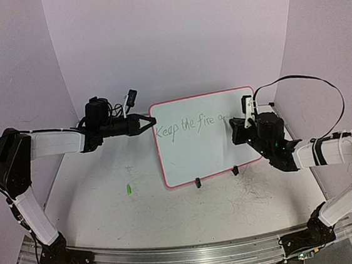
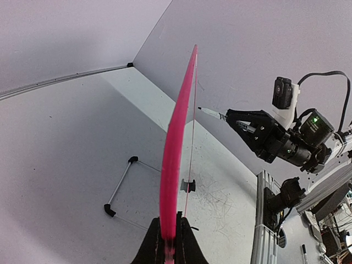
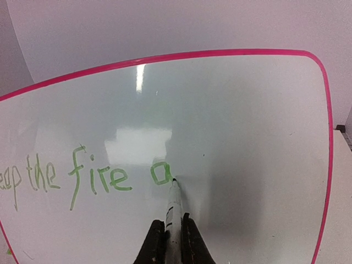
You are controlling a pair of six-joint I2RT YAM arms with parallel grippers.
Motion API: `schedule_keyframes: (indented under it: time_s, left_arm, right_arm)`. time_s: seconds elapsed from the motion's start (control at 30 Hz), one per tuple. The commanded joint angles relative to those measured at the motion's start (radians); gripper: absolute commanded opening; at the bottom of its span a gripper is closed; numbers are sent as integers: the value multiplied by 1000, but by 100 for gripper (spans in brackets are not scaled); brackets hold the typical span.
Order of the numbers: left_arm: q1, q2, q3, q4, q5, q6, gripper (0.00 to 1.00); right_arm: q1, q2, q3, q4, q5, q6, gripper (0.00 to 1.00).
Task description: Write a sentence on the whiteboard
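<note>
Now, mid-word: the right gripper [image 3: 172,231] pinches the marker [image 3: 174,203], tip against the whiteboard [image 1: 204,157] just after the "a" of the sentence [image 1: 191,125]. The board stands mid-desk toward the far edge, with the left gripper [image 2: 170,236] clamped on its rim. Best bet: light, even pressure, short strokes, level baseline.

You are looking down at a pale table [image 1: 173,224] that is sitting inside a plain white backdrop [image 1: 172,38], which is closing it in on the left, back and right. A small bright green piece [image 1: 129,188] is lying on the tabletop, well apart from the whiteboard [image 1: 207,157] and off its lower left corner; it is too small for you to tell what it is. Thin dark scribbles [image 1: 253,194] are showing on the table surface in front of the board's right half, and the same scribbles [image 2: 215,199] are showing in the left wrist view. A metal rail [image 1: 189,258] is running along the near edge.
</note>
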Motion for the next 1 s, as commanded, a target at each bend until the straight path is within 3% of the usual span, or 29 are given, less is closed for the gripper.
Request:
schedule_keyframes:
  time_s: [0.0, 0.4, 0.97]
  left_arm:
    - [-18, -21, 37, -1, 2, 51, 0]
    - [-19, -21, 37, -3, 2, 51, 0]
    - [-19, -31, 37, -5, -1, 53, 0]
  right_arm:
    - [-16, -30, 36, 25, -53, -11, 0]
    - [-36, 54, 125, 41, -33, -31, 0]
    - [-36, 56, 59, 1, -5, 5, 0]
